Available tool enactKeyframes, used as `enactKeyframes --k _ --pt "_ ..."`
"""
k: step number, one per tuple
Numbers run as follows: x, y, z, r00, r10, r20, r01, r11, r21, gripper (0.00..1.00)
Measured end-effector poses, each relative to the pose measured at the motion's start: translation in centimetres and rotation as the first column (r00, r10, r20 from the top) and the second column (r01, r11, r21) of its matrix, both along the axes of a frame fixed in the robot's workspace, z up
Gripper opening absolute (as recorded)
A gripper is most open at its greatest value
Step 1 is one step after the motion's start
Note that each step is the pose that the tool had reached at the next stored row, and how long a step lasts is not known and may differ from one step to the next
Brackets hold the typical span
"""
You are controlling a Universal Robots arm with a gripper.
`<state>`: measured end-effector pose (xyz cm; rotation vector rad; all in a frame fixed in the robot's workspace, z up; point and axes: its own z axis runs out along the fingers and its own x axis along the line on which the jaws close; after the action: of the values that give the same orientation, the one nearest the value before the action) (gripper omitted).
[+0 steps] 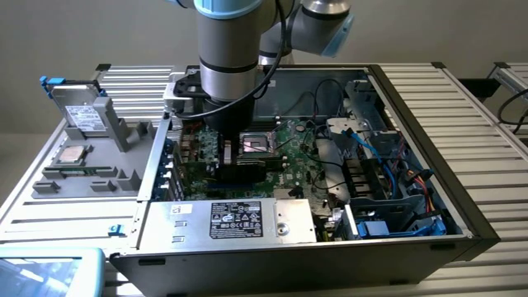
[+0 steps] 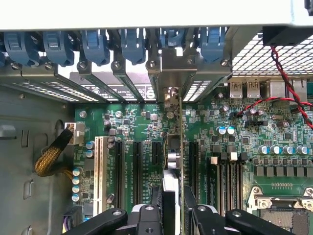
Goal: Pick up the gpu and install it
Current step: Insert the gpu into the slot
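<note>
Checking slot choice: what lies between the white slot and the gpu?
In the wrist view, two long black slots and one short black slot, all empty, separate the white slot from the gpu.

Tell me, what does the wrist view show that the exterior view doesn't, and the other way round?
Wrist view: a close look along the gpu standing on edge, its bracket among a row of blue clips, plus a white slot and a red-black wire.
Exterior view: the arm, the whole open case, the power supply, and a grey tray with a hard drive on that view's left.
Both: the gripper shut on the gpu, over the green motherboard.
</note>
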<state>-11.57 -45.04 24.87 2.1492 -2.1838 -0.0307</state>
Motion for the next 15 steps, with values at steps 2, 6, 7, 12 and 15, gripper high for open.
enactKeyframes --k 2,6,7,12,15 --pt "-0.03 0.01 -0.05 1.0000 0.000 0.0009 0.000 1.0000 -0.0021 0.28" --pt "-0.04 0.02 -0.05 1.0000 0.000 0.0018 0.000 1.0000 -0.0034 0.28" --pt "-0.04 0.02 -0.05 1.0000 0.000 0.0019 0.000 1.0000 -0.0034 0.28" --pt "-0.04 0.03 -0.05 1.0000 0.000 0.0020 0.000 1.0000 -0.0033 0.28" --pt "-0.03 0.03 -0.05 1.0000 0.000 0.0023 0.000 1.0000 -0.0033 0.28"
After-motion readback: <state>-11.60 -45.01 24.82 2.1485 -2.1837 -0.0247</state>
